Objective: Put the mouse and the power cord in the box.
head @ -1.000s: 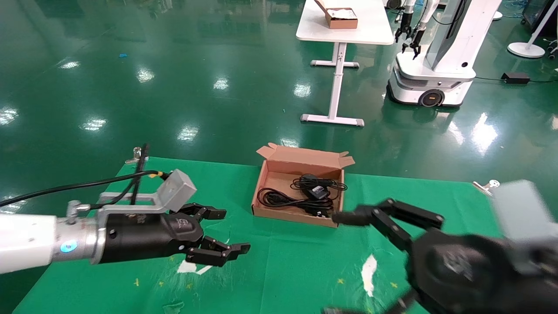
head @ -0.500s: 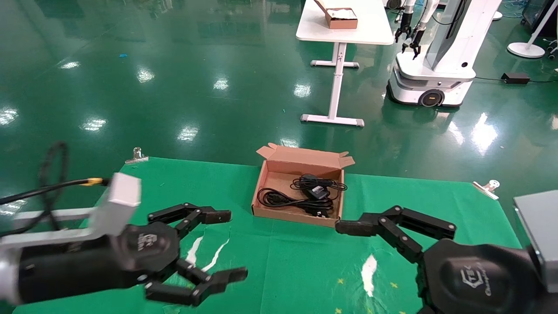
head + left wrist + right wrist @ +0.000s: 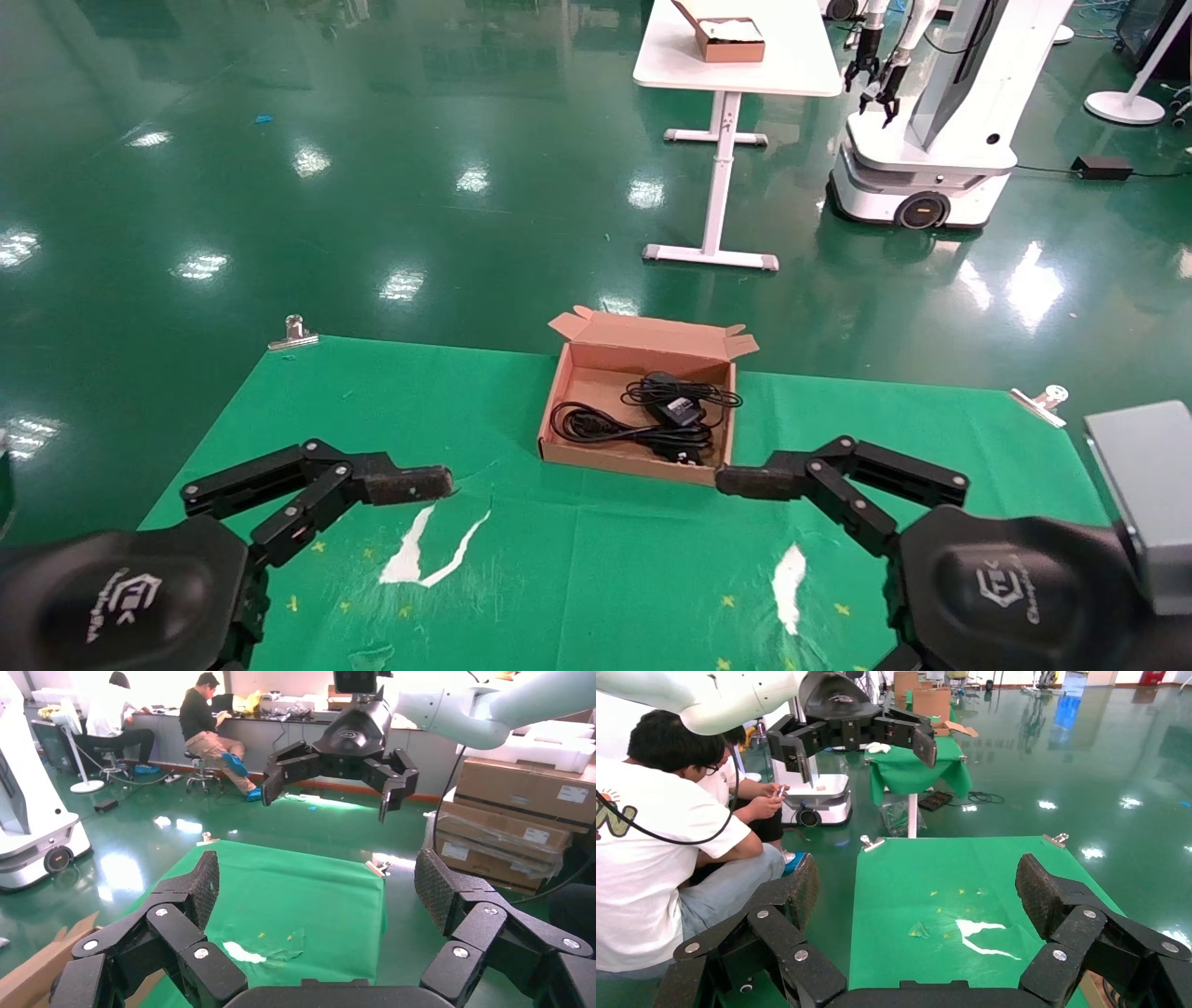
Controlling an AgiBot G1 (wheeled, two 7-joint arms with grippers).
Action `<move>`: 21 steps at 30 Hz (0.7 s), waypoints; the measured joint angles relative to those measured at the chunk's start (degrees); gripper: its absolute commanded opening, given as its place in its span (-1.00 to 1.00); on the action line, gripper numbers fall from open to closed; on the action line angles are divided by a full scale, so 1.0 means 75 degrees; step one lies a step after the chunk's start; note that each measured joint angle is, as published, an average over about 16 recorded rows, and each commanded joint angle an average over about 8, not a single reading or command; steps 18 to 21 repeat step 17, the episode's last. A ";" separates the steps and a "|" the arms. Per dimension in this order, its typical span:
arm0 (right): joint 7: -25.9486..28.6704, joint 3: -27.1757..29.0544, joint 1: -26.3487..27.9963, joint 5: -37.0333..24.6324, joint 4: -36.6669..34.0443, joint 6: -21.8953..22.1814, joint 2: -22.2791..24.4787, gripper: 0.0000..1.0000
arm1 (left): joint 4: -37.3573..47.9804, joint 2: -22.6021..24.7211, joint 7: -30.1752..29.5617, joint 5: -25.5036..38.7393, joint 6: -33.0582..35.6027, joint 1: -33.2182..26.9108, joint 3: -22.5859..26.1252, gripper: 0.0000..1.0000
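- Left claw (image 3: 372, 559): it is held high over the near left part of the green cloth (image 3: 596, 578), well apart from the cardboard, with its jaws spread wide and nothing between them; the left wrist view shows both ribbed fingers (image 3: 204, 888) far apart and bare.
- Box (image 3: 559, 415): it is sitting open at the far middle of the cloth, lid flaps folded back, between the two arms.
- Power cord (image 3: 596, 427): its thick black loops are lying on the floor of the box, toward the left and front wall, with the plug end near the front right corner.
- Mouse (image 3: 672, 403): it is resting inside the box toward the back right, its thin cable bunched around it and draping onto the right rim.
- Right claw (image 3: 819, 559): it is hovering near the front right corner of the box, jaws wide apart and gripping nothing, its fingertips well above the box without touching it.
- Judgement: both items appear to be already packed, so the step in hand is probably pulling clear; doing it well calls for keeping both claws wide and high, moving the right one away without nudging the corner or snagging the cable on the rim.
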 measured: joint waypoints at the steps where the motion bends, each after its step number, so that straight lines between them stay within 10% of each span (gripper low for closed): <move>1: 0.0000 0.0001 -0.0001 0.0001 0.0001 -0.0001 0.0001 1.00 | -0.0014 -0.0012 0.0014 -0.0030 0.0017 0.0016 -0.0021 1.00; 21: -0.0001 -0.0005 0.0003 -0.0007 -0.0007 0.0003 -0.0004 1.00 | 0.0034 0.0026 -0.0023 0.0079 -0.0041 -0.0036 0.0053 1.00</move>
